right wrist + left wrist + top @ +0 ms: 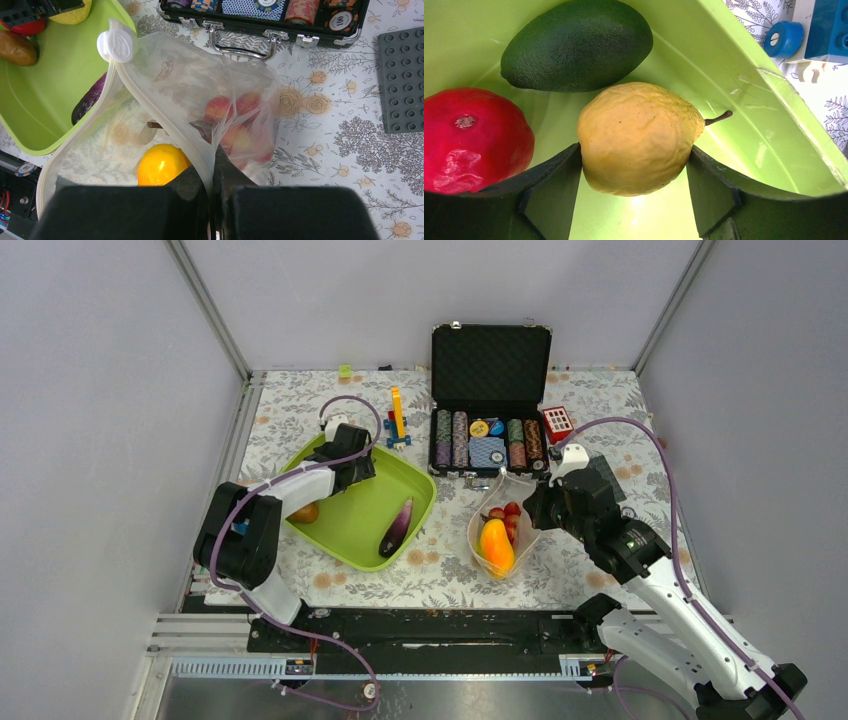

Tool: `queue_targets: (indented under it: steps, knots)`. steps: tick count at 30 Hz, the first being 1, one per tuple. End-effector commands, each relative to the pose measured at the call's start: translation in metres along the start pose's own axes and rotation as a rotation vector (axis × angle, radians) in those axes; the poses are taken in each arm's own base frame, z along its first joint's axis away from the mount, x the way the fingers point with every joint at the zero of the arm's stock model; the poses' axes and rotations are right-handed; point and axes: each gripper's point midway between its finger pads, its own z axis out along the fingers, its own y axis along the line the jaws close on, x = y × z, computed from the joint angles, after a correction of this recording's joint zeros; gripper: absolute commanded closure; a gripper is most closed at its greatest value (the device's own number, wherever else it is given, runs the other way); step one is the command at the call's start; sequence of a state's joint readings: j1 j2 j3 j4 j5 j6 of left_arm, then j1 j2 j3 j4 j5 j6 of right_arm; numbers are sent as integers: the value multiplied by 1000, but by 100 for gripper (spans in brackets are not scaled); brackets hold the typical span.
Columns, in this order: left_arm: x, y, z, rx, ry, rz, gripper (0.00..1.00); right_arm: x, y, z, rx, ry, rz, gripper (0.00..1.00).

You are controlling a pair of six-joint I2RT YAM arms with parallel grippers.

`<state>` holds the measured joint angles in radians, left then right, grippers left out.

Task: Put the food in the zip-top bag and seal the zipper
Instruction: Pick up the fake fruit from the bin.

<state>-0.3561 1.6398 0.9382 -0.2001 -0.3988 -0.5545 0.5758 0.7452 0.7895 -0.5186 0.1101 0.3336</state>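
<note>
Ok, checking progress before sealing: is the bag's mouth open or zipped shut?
Open: the zip-top bag gapes at its mouth; the right hand pinches one rim.

White arms (690,618), black joints (240,540), purple cables (667,468)

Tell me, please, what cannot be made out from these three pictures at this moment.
Left wrist view: whether the left tool grips the yellow pear or merely flanks it.
Left wrist view: the red fruit runs off the left edge and behind the tool.
Right wrist view: the red berries blur behind the zip-top bag; the right tool covers part of the orange fruit.
</note>
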Motion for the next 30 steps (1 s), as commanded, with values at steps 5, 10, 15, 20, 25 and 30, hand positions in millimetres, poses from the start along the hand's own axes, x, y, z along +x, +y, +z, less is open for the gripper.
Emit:
queue_targets:
  steps: [5, 10, 15, 20, 25, 30]
  knots:
    - [-27, -8, -21, 55, -68, -56, 64, -12, 9, -3, -41, -53, 13, 97]
    - [-39, -7, -44, 95, -107, -86, 72, -12, 9, -4, -46, -54, 14, 97]
    - [-57, -7, -81, 180, -187, -152, 76, -12, 10, -6, -55, -58, 17, 97]
    - [-72, -26, -132, 405, -255, -182, 80, -13, 9, -7, -50, -66, 24, 97]
    - [-77, -78, -218, 878, -319, -88, 81, -14, 10, -8, -52, -71, 27, 97]
    - [-44, -130, -325, 1360, -358, 202, 81, -13, 13, -8, -65, -60, 33, 97]
